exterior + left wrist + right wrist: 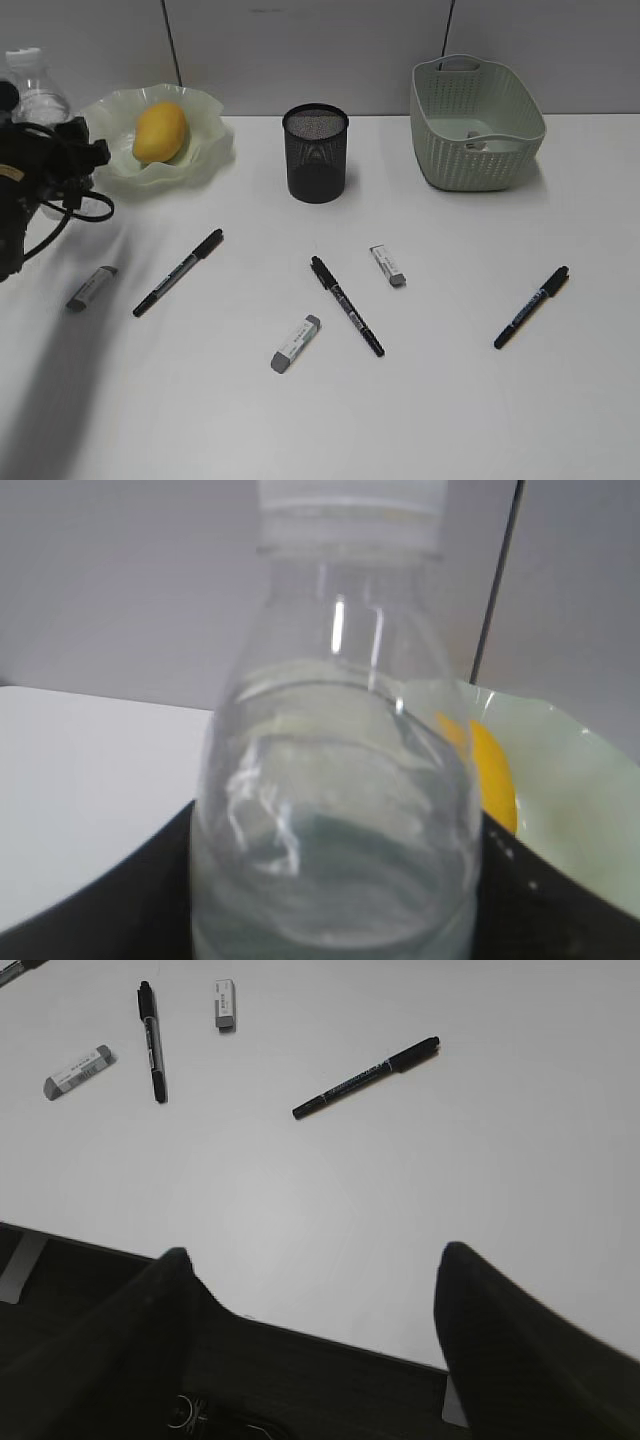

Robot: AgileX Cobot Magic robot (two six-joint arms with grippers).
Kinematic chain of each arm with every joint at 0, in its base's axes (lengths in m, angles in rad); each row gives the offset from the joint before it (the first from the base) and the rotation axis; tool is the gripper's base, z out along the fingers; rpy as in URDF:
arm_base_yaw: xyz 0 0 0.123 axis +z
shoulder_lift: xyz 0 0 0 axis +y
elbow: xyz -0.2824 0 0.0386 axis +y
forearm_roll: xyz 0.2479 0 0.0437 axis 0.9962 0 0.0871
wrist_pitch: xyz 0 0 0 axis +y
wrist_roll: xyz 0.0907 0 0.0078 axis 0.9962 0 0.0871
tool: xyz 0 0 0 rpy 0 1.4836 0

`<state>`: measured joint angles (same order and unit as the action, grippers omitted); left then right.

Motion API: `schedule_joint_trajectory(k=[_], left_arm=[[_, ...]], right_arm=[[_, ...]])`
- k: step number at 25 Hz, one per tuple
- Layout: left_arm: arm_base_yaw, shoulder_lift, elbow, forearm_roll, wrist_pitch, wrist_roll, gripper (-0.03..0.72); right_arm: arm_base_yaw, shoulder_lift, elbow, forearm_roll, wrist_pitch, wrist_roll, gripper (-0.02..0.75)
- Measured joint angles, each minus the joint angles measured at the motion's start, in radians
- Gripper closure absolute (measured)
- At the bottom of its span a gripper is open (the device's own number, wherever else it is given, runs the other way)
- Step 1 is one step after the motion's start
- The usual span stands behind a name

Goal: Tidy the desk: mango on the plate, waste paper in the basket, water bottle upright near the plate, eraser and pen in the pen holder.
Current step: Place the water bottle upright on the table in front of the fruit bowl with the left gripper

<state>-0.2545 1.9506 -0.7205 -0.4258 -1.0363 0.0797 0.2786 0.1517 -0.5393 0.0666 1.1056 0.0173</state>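
The clear water bottle [38,95] stands upright at the far left, just left of the plate [208,150]. My left gripper [55,150] is shut on it; in the left wrist view the bottle [340,680] fills the space between the jaws [340,825]. The mango [160,132] lies on the plate, and both show behind the bottle, mango [497,775] and plate [575,780]. The waste paper [478,143] lies in the basket [480,160]. The black mesh pen holder [316,152] stands at the back middle. My right gripper [315,1253] is open and empty above the desk's front edge.
Three black pens lie on the desk [180,272] [346,305] [532,306]. Three grey-white erasers lie among them [92,288] [296,343] [388,265]. The right wrist view shows three pens [366,1077] [152,1042] and two erasers [225,1005] [78,1071].
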Motion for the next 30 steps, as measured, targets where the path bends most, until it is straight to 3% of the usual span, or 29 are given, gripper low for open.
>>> schedule_joint_trajectory(k=[6,20,30], left_arm=[[0.001,0.096,0.0,0.023,-0.116,-0.08,0.177],[0.003,0.181,-0.004,0.075,-0.19,-0.125,0.176],[0.003,0.184,0.016,0.084,-0.18,-0.126,0.081]], right_arm=[[0.0,0.0,0.0,0.0,0.0,0.0,0.154],[0.0,0.0,0.0,0.0,-0.002,0.0,0.154],[0.0,0.0,0.0,0.0,-0.003,0.0,0.154]])
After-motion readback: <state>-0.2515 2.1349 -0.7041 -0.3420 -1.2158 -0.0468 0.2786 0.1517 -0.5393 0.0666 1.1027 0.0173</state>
